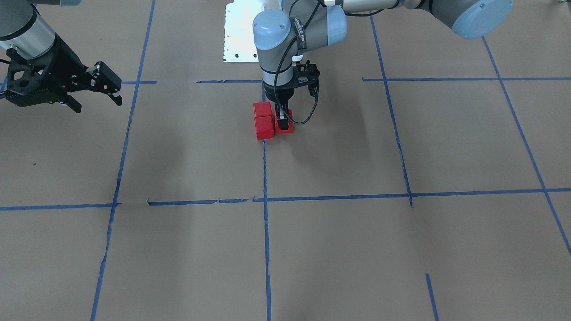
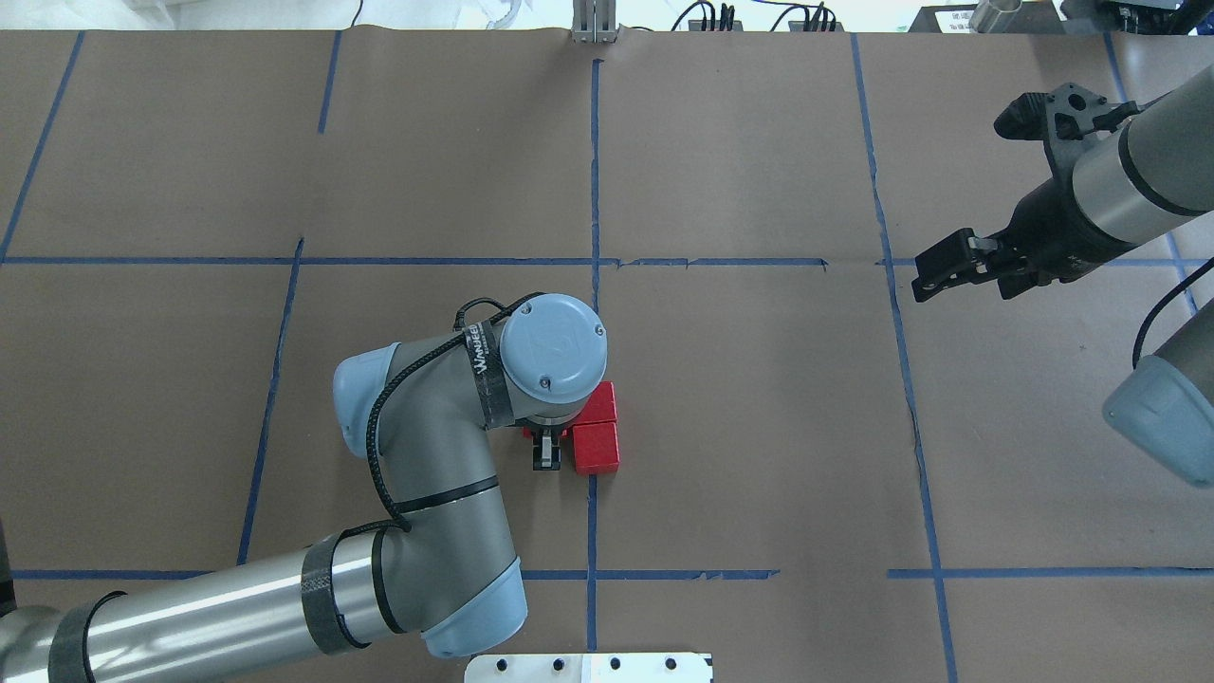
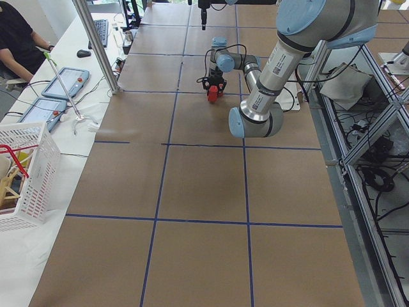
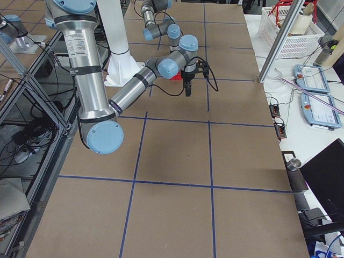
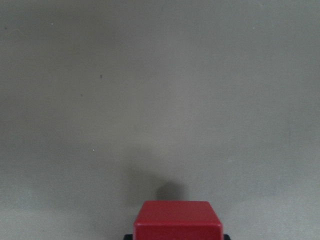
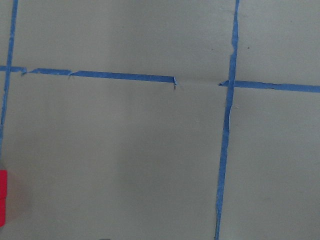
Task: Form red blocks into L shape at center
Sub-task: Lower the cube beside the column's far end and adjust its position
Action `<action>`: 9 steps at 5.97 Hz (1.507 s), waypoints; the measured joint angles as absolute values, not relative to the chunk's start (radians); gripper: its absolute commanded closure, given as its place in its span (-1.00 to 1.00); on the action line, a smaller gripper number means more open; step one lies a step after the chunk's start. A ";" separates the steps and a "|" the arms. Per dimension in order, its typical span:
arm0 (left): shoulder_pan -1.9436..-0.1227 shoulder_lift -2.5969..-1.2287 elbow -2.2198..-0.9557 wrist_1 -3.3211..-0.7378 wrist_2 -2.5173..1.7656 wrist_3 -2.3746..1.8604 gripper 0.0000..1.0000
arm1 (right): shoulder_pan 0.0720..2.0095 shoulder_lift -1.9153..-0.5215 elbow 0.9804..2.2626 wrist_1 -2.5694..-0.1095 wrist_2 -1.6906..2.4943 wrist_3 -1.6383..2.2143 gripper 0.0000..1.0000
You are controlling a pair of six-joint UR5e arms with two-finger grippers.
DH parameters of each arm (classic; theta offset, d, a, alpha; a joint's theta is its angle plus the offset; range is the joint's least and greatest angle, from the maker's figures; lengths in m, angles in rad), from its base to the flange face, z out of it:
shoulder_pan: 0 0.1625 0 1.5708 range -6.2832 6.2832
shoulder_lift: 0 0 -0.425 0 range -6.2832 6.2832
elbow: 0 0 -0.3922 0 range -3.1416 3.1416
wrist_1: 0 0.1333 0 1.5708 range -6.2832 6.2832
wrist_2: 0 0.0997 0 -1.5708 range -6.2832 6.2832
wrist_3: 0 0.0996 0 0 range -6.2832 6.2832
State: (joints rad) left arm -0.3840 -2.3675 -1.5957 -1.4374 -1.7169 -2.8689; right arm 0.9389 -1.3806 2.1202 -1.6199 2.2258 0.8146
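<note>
Left gripper (image 1: 283, 119): pointing straight down at the center (image 1: 250, 149), pinched on the third red block (image 1: 286, 128). Low enough for a tight shadow in the wrist view; resting on the counter (image 1: 339, 249) or hovering just above it, cannot tell. Immediately on the robot's right of it, the other two red blocks (image 1: 263, 118), touching each other, long axis running toward and away from the robot along the blue tape line (image 1: 266, 169). Held cube snug beside one end of that pair, so apparently an L; probably only release and a straight lift left. Judged risk: nudging the pair or dragging the cube while letting go. Nothing standing between. Far to the right, right gripper (image 1: 99, 104): spread, empty, well apart.
</note>
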 measured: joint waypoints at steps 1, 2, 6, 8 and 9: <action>-0.384 -2.368 -1.591 -1.441 -1.717 -2.870 0.90 | 0.939 -1.381 2.121 -1.620 2.226 0.814 -1.00; -0.384 -2.368 -1.585 -1.442 -1.717 -2.870 0.88 | 0.939 -1.381 2.121 -1.620 2.226 0.814 -1.00; -0.383 -2.369 -1.574 -1.474 -1.715 -2.864 0.78 | 0.939 -1.381 2.123 -1.620 2.226 0.815 -1.00; -0.384 -2.368 -1.571 -1.476 -1.715 -2.860 0.55 | 0.939 -1.381 2.122 -1.620 2.226 0.815 -1.00; -0.384 -2.368 -1.568 -1.475 -1.715 -2.859 0.42 | 0.939 -1.381 2.122 -1.620 2.226 0.815 -1.00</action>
State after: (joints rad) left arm -0.3837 -2.3681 -1.5681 -1.4755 -1.7146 -2.8586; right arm 0.9388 -1.3806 2.1216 -1.6199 2.2258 0.8146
